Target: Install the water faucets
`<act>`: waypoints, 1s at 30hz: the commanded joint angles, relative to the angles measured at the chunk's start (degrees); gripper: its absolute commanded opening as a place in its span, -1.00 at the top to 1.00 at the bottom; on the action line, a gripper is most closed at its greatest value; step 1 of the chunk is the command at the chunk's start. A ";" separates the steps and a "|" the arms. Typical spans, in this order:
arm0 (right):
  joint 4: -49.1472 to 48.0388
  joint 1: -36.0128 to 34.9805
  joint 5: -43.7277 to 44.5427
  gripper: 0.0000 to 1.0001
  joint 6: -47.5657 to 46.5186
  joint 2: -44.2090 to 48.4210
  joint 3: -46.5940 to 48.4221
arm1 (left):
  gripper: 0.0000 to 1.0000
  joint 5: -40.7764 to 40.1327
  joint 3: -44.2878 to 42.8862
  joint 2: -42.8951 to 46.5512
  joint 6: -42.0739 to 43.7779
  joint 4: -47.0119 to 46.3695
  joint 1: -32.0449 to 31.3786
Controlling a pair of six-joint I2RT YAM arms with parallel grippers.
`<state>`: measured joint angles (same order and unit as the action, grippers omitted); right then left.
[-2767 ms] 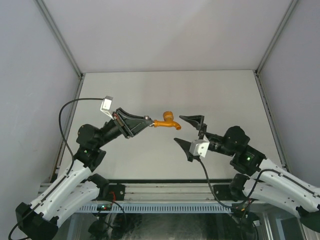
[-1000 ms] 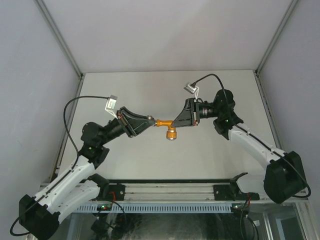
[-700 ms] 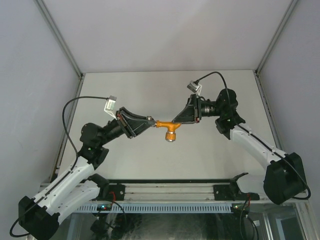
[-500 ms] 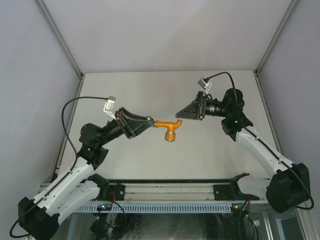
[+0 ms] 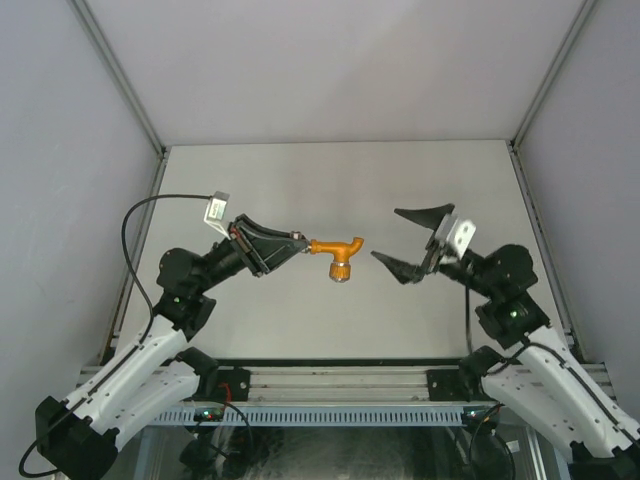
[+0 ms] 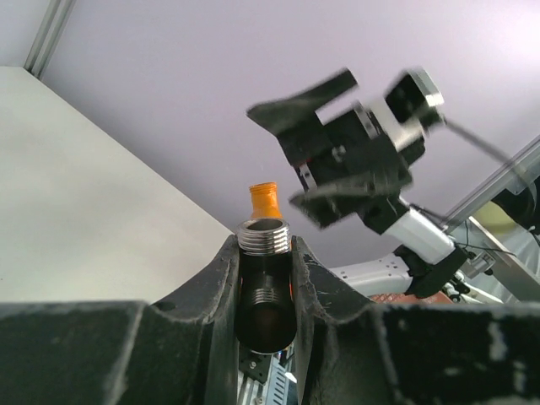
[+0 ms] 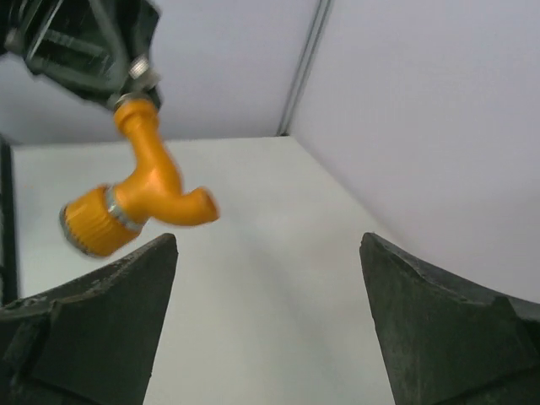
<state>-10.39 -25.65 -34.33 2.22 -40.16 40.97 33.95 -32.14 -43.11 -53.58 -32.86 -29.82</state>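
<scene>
Threaded metal fitting — white table.

Robot lab test cell: plain white counter, grey panel walls, alu frame posts, 2 arms bolted to front rail.

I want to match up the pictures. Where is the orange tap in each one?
Top external: the orange tap sits mid-picture, sticking out of the left end effector.
Left wrist: only its orange tip shows, centre, above the grey fitting.
Right wrist: the tap is upper left, large and a bit blurred.
Shared landmark: the left end effector, shut on the grey fitting that carries the tap.
</scene>
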 commanded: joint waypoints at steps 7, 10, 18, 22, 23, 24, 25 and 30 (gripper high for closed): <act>-2.95 -23.99 26.37 -0.77 -67.72 5.42 -10.70 | 0.99 -1.81 -0.39 0.50 -3.43 -3.17 0.03; -7.72 -28.36 31.93 -0.78 -73.65 4.25 -11.91 | 0.99 -1.89 -0.32 0.73 -3.77 -3.17 0.03; -20.26 -36.01 37.67 -0.79 -87.34 -1.05 -13.33 | 0.99 -3.06 0.47 1.10 -5.54 -3.17 0.01; -26.56 -38.21 38.12 -0.79 -92.36 -4.93 -13.89 | 0.99 -3.62 0.59 1.18 -6.20 -3.22 0.03; -27.53 -38.51 37.54 -0.79 -92.87 -5.57 -13.90 | 0.99 -3.71 0.72 1.23 -6.21 -3.18 0.03; -28.17 -38.63 37.05 -0.77 -93.21 -6.15 -13.83 | 0.99 -3.86 0.78 1.27 -6.37 -3.17 0.03; -28.34 -38.87 36.59 -0.75 -93.46 -6.62 -13.63 | 0.99 -3.89 0.78 1.32 -6.50 -3.17 0.06; -27.89 -39.44 34.45 -0.41 -93.45 -8.74 -12.33 | 0.99 -3.90 0.98 1.53 -6.58 -3.17 0.03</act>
<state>-34.35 -64.27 1.19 -89.03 -48.05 27.35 31.38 -32.14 -43.07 -58.98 -32.86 -29.82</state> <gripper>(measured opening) 0.789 0.280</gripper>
